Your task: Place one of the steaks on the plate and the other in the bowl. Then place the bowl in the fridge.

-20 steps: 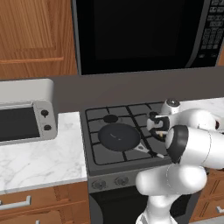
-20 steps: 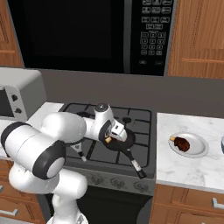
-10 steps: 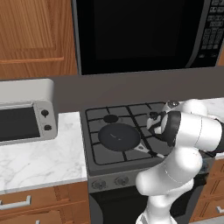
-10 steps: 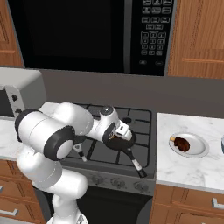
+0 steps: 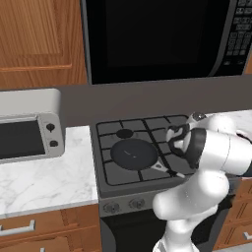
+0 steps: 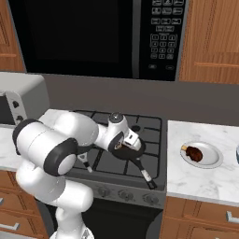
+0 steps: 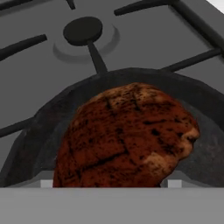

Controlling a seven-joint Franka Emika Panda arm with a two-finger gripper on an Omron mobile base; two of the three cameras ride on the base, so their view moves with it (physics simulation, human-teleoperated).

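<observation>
A: Where is the end effector (image 6: 133, 142) right now?

B: Low over the black frying pan (image 6: 127, 151) on the stove (image 6: 116, 140), right above a steak (image 7: 127, 135). The hand view has the meat very close, lying in the pan. Whether the jaws are wide, narrow or gripping it I cannot tell; the tips hardly show at the bottom of that view.

A: And the other steak (image 6: 193, 153)?

B: Already on the plate (image 6: 210, 161), on the marble table (image 6: 200, 172) right of the stove. So this one is probably meant for the bowl, which then goes in the fridge.

A: What could go wrong?

B: The lump is rounded. A shallow or off-centre pinch could let it squirt sideways or drop back mid-lift. Pressing too low could hit the pan's floor and shove the pan, whose handle (image 6: 144, 172) points toward the stove's front edge.

A: Anything changed from half a second ago?

B: Little. In the right base view the arm's big elbow has shifted slightly up and to the right, while the hand stays over the pan. The plate and its steak have not moved.
</observation>
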